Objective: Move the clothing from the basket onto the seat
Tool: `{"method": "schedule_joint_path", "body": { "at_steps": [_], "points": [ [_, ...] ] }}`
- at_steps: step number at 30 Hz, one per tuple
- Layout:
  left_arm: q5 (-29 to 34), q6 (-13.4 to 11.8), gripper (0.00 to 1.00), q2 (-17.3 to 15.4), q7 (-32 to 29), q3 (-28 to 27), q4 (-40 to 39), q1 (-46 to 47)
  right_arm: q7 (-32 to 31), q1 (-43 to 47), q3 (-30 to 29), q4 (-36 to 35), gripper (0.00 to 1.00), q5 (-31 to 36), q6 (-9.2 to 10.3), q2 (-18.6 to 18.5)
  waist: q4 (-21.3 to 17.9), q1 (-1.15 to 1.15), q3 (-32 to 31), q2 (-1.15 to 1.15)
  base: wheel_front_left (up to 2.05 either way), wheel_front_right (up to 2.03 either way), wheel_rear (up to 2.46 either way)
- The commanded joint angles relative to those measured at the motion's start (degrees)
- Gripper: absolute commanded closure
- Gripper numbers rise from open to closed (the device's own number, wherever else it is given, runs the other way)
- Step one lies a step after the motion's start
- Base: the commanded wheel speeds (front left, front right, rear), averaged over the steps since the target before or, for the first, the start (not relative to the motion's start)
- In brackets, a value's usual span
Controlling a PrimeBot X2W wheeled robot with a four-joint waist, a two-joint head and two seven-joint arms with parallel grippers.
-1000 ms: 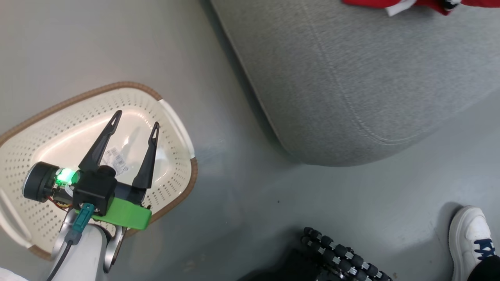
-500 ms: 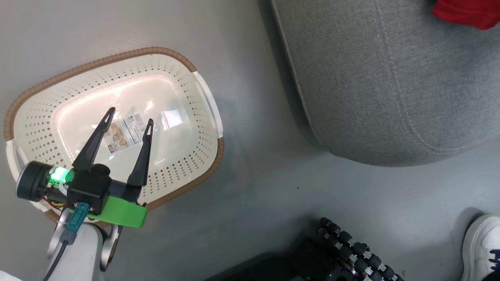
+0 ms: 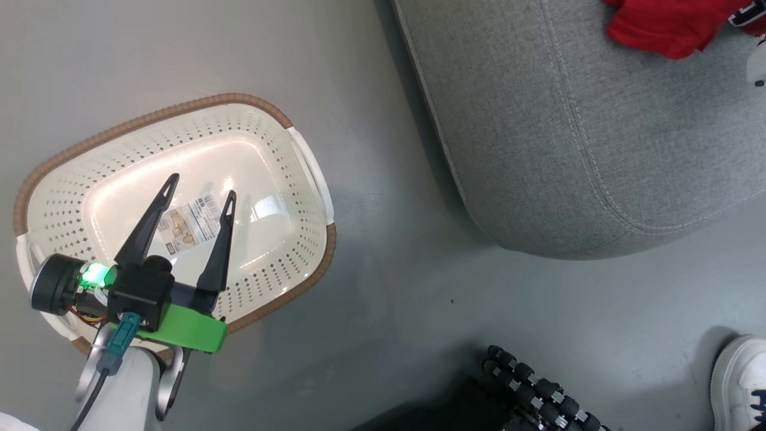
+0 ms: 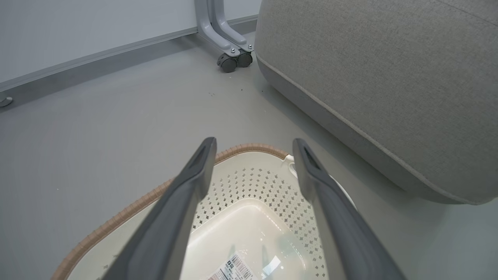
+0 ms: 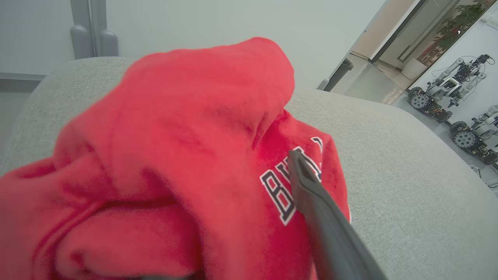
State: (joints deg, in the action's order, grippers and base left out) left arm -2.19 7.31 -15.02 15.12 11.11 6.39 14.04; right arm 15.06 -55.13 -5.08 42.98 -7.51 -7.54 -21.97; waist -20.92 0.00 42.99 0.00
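The cream-white perforated basket (image 3: 179, 111) stands on the floor, holding nothing but a label sticker (image 3: 191, 218) on its bottom. My left gripper (image 3: 202, 185) hangs open above its inside; the left wrist view shows the left gripper (image 4: 253, 144) over the basket rim (image 4: 241, 147). The red clothing (image 3: 664, 27) lies on the light-grey seat (image 3: 598, 149) at the top right. In the right wrist view the red clothing (image 5: 175, 155), with dark white-edged lettering, is heaped on the seat (image 5: 408, 163). My right gripper (image 5: 249, 155) is open against that heap, its left finger buried under cloth.
A person's white shoe (image 3: 739, 383) is at the lower right of the floor. My base's black roller wheel (image 3: 538, 389) sits at the bottom. Grey castor legs (image 4: 229, 58) stand by the wall beyond the seat (image 4: 389, 77). Other robots (image 5: 447, 89) stand far off.
The head camera has swung, so basket and seat sit differently in view. The left gripper stays open over the basket. More of the red clothing shows on the seat.
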Motion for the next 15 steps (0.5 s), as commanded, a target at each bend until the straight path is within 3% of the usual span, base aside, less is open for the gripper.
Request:
{"method": "schedule_joint_path", "body": {
  "at_steps": [1, 15],
  "points": [
    [-0.1, 0.1, 0.0, 0.3, 0.0, -0.1, 0.2, -0.9, 0.2, 1.4, 0.0, 0.0, 0.0, 0.3, 0.11, -0.1, -0.2, 0.0, -2.2, 0.0, 0.0, 0.0, 0.0],
    [-3.3, 0.2, 0.0, 4.8, 0.0, 0.1, 2.7, -2.0, 0.2, 7.0, 7.9, 1.6, 0.0, 0.4, 0.11, -3.3, -0.9, 0.0, -13.5, 0.0, 0.0, 0.0, 0.0]
  ]
}}
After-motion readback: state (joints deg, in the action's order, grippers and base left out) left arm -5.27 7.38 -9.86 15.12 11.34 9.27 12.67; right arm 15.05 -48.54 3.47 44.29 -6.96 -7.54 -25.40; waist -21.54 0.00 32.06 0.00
